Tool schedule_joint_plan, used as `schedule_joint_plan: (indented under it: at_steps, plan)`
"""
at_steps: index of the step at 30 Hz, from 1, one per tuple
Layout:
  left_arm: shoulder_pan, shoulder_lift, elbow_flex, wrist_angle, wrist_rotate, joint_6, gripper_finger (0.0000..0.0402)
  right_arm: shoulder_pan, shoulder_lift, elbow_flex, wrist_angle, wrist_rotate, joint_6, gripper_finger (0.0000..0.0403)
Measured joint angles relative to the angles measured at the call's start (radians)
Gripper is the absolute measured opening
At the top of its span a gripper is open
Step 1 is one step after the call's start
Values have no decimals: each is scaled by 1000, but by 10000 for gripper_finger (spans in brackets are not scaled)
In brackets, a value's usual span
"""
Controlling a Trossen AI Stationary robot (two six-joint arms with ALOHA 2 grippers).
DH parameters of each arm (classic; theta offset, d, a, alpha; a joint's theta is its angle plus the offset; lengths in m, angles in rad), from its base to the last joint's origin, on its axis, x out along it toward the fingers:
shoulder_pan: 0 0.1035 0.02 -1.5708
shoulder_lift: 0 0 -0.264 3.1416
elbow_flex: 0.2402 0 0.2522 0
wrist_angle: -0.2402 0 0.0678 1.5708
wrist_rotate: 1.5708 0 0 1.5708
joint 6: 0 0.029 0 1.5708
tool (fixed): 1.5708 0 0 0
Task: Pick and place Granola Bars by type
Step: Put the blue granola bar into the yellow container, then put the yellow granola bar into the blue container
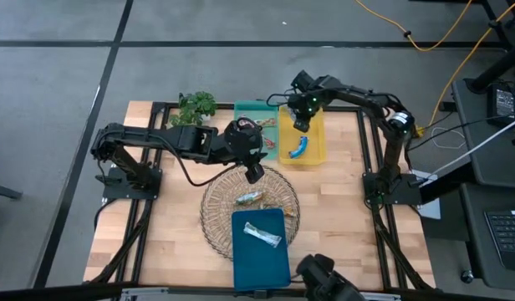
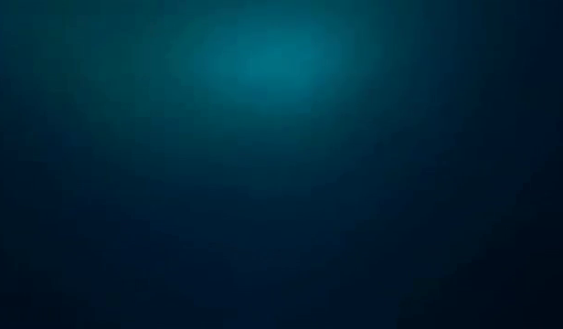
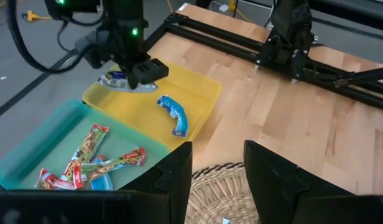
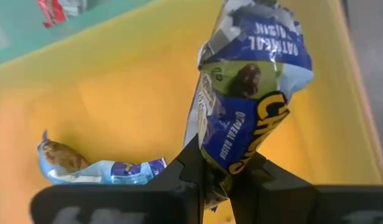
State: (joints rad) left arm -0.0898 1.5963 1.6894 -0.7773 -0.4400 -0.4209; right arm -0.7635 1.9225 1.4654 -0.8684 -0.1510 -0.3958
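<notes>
Wooden table (image 1: 341, 209) on grey floor (image 1: 57, 67)

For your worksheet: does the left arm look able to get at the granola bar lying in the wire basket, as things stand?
Probably yes. The left gripper hangs open and empty at the wire basket rim, and the bar lies uncovered just beyond it, with nothing between them.

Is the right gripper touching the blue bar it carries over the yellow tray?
Touching. In the right wrist view the right gripper has its fingers pinched shut on the lower end of the blue bar, which stands up above the yellow tray.
</notes>
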Motion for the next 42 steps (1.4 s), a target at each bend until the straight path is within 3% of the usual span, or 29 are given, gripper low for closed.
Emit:
schedule_joint_plan:
  at_steps: [12, 25, 34, 42]
  plan:
    - [0, 0, 0, -4, -15, -13, 132, 0, 39, 0, 5, -5, 1, 56]
    - [0, -1, -8, -28, -22, -11, 130, 1, 39, 0, -43, -6, 53, 166]
    - [0, -2, -212, 8, 22, -91, 130, 19, 10, -7, -123, -22, 76, 171]
    - [8, -1, -431, 198, 170, -79, 131, 98, -246, -149, -16, 4, 135, 171]
